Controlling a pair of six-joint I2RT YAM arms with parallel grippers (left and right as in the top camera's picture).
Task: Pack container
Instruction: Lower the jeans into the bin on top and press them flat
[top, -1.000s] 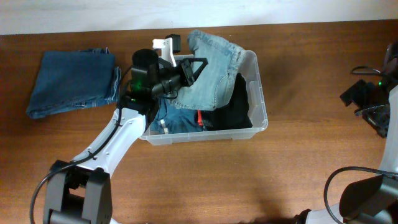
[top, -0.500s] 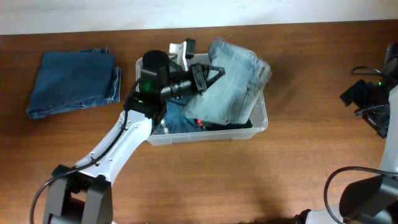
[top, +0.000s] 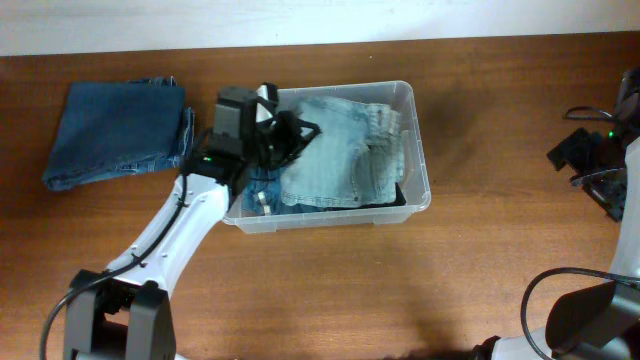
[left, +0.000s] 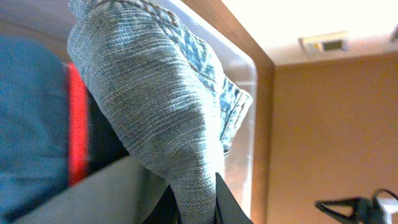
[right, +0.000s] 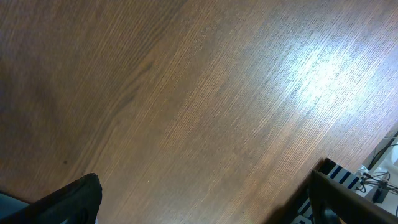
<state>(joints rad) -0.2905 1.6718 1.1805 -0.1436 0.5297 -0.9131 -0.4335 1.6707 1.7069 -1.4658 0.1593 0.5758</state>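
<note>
The container, a clear plastic bin, stands at the table's middle. Light-blue jeans lie spread across its inside, over a black garment and a darker blue one. My left gripper is over the bin's left part, shut on a fold of the light-blue jeans. In the left wrist view the denim is pinched between the dark fingers, with the bin's wall behind. My right gripper stays at the far right edge, open over bare wood.
A folded pair of dark-blue jeans lies on the table left of the bin. A red strip shows among the clothes inside. Cables and black gear sit by the right gripper.
The left gripper has drawn back leftward and down with the light-blue jeans. The jeans, earlier held bunched above the bin's right side, now lie flatter inside it. The right arm has not moved.
</note>
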